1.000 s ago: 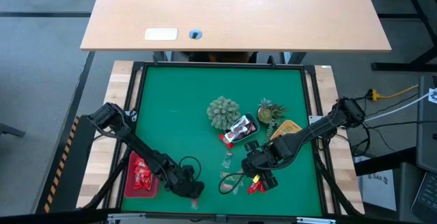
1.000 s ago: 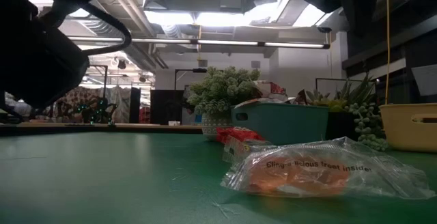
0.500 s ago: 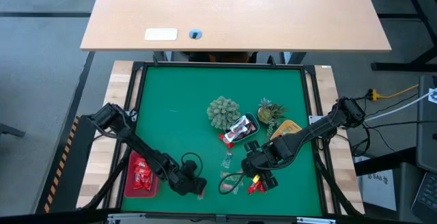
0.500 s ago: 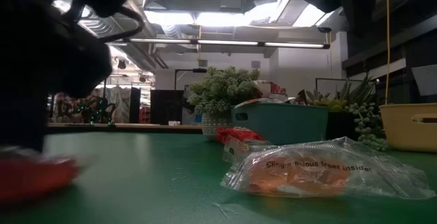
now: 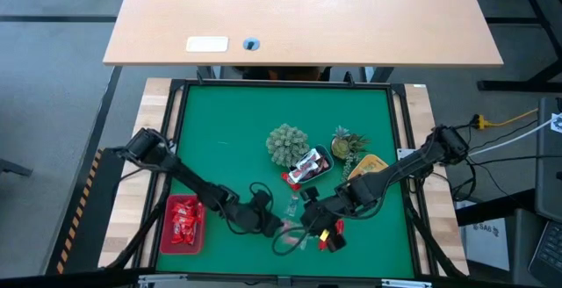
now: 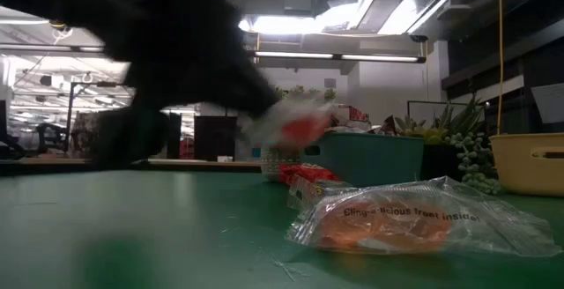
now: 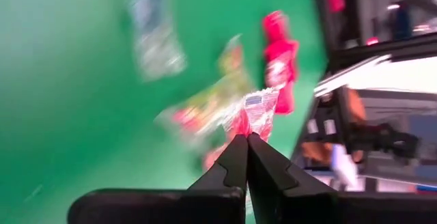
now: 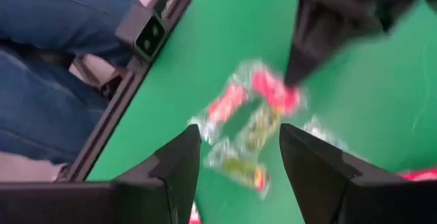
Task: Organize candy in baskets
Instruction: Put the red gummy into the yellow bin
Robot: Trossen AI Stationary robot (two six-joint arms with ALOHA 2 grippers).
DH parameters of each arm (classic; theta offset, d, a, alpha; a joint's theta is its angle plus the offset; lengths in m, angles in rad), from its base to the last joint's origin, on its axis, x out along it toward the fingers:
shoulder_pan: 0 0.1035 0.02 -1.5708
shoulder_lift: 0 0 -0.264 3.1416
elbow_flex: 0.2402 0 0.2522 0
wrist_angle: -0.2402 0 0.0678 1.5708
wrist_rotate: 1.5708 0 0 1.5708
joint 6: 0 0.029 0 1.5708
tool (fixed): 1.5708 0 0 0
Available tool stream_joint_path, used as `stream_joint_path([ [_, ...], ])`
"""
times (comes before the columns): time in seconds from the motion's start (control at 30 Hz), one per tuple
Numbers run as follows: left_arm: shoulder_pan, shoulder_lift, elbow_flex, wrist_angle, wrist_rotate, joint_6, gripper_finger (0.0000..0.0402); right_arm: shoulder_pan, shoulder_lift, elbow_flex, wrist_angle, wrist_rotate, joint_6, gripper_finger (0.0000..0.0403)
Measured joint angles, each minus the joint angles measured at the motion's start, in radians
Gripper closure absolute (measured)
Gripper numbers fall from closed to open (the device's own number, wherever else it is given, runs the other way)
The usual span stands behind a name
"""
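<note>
The left gripper [image 5: 274, 226] is low over the green mat [image 5: 228, 147] near its front edge, and its two fingers [image 7: 235, 162] are pinched shut on a small sweet in a clear and red wrapper [image 7: 251, 115]. The right gripper [image 5: 309, 227] is just beside it with its fingers [image 8: 179, 157] spread open and holding nothing, above a little heap of loose candy [image 8: 249, 125] on the mat. The red basket [image 5: 183, 224] with red sweets sits at the front left, the blue basket [image 5: 307, 167] is by the round green plant [image 5: 287, 143], and the yellow basket [image 5: 369, 164] is by the right edge.
</note>
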Motion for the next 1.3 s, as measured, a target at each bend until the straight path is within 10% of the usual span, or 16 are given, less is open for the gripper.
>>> stream_joint_path([
  [0.43, 0.08, -0.002, 0.001, 0.386, 0.109, 0.315, 0.0401, 0.001, 0.003, 0.0, 0.036, 0.048, -0.18, 0.0203],
  [1.3, 0.078, -0.005, 0.003, 0.395, 0.271, 0.321, 0.0401, 0.02, 0.003, 0.0, 0.038, 0.089, -0.292, 0.0204],
])
